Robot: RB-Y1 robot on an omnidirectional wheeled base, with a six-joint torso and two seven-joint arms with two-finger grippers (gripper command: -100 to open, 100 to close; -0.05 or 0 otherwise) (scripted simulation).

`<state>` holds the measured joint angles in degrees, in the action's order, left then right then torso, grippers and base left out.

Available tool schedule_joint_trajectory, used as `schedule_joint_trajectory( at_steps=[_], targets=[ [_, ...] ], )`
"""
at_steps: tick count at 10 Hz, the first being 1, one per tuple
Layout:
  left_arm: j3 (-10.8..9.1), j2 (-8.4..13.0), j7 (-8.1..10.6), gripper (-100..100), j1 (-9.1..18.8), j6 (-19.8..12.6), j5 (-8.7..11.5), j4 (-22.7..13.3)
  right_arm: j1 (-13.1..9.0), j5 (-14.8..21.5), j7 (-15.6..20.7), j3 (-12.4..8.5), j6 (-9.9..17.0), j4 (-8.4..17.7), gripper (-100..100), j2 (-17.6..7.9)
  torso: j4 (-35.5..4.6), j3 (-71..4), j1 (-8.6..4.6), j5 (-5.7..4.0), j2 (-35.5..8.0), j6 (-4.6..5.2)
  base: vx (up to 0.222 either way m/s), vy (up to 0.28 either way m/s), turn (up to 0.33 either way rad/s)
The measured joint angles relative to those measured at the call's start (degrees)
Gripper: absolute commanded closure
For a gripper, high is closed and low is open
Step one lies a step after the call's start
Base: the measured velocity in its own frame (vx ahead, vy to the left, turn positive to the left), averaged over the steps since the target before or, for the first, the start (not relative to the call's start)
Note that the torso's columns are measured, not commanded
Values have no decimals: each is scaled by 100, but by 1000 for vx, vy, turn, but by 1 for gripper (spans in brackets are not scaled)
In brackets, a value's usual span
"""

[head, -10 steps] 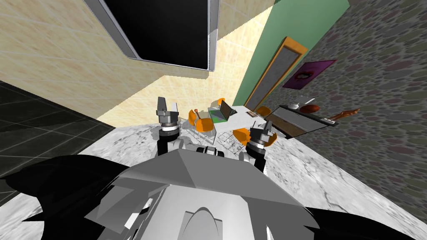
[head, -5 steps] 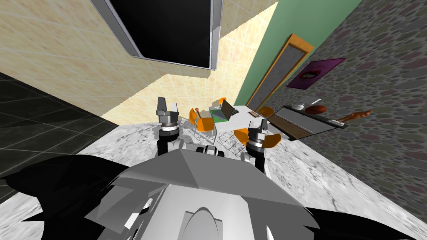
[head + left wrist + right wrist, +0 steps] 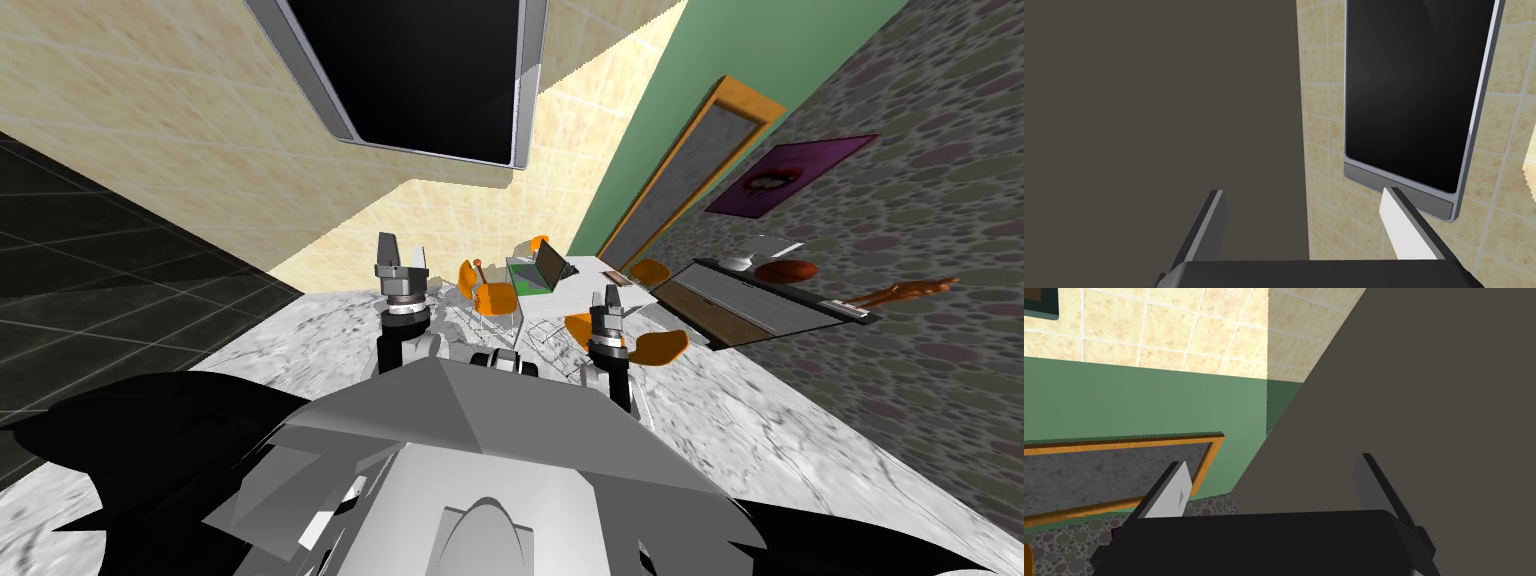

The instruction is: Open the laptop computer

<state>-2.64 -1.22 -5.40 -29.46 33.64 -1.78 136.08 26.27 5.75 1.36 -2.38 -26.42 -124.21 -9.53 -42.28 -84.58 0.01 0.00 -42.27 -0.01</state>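
The laptop [image 3: 546, 267] sits far ahead on a white table [image 3: 596, 276], its dark lid raised at a slant over a green base. My left gripper [image 3: 401, 250] is held up well short of the table, fingers open and nothing between them, as the left wrist view [image 3: 1304, 192] confirms. My right gripper [image 3: 607, 297] hangs in front of the near chairs, also far from the laptop. Its fingers stand open and empty in the right wrist view [image 3: 1270, 460].
Orange chairs [image 3: 493, 297] [image 3: 660, 346] ring the table on wire legs. A low sideboard [image 3: 760, 305] with a brown ball stands against the pebbled right wall. An orange-framed door [image 3: 690, 170] is in the green wall. A large dark framed panel [image 3: 440, 80] hangs on the tiled wall.
My view has swung, so the room has slid to the right. The right gripper has shifted a little left and rolled, showing its fingers closer together. The left gripper has held still.
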Motion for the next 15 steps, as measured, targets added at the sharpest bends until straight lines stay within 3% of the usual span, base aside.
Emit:
schedule_joint_trajectory(
  at_steps=[7,15],
  targets=[
    [0,0,0,0,0,0,0,0,-468,1014,1004,-168,410,715,-100,-550,0,0,0,0,-1,1,16,-15,139],
    [0,0,0,0,0,0,0,0,-1138,2356,2329,-376,953,1844,-100,-1239,-1,1,-2,0,-3,0,17,-19,156]
  ],
)
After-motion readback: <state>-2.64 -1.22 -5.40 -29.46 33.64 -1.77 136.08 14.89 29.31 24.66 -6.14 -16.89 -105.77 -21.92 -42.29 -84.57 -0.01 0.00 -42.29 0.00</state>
